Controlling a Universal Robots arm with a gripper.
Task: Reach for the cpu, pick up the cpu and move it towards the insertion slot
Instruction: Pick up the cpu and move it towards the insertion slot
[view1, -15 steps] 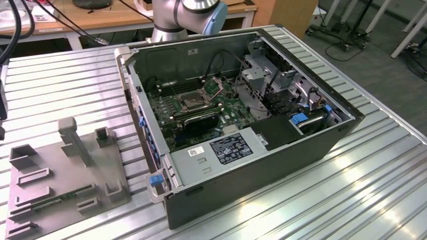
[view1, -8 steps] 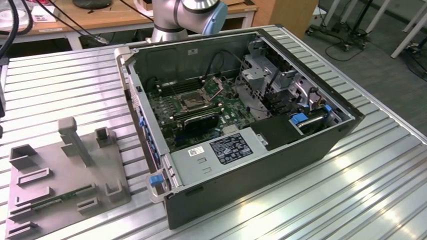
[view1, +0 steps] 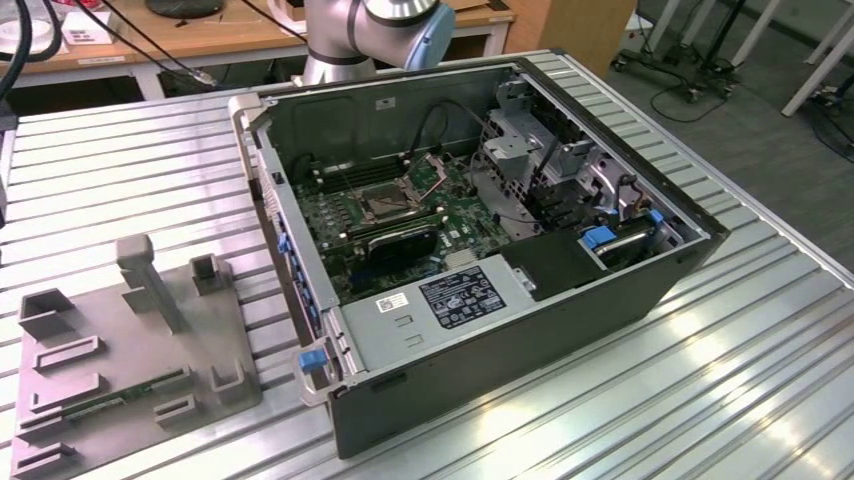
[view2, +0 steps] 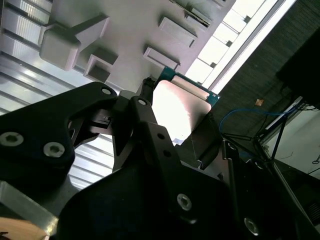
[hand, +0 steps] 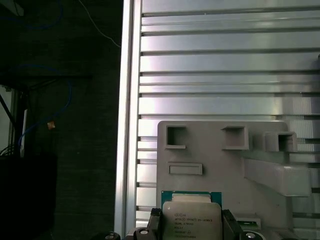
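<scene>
Two dark fingers (hand: 154, 221) clamped the cpu (hand: 192, 219) by opposite edges, its pale face turned to the camera in the first wrist view. In the second wrist view the gripper (view2: 177, 120) held the same chip with its green rim showing. The cpu hung in the air over the grey tray (hand: 210, 165), which sat beside the table (view1: 694, 380) edge, with dark floor beyond.

Judged from this, reaching and pick-up were done, and the carry toward the insertion slot (view1: 379, 204) was the step in hand. That slot lay well apart from the tray, on the green board inside the open computer case (view1: 507, 350) at mid-table.

Such a carry would call for keeping the chip level and high enough to pass the case's near wall. It would then have to come down between the two banks of memory slots. Bare slatted table separated tray from case and gave free room; inside the case, room was tight.
</scene>
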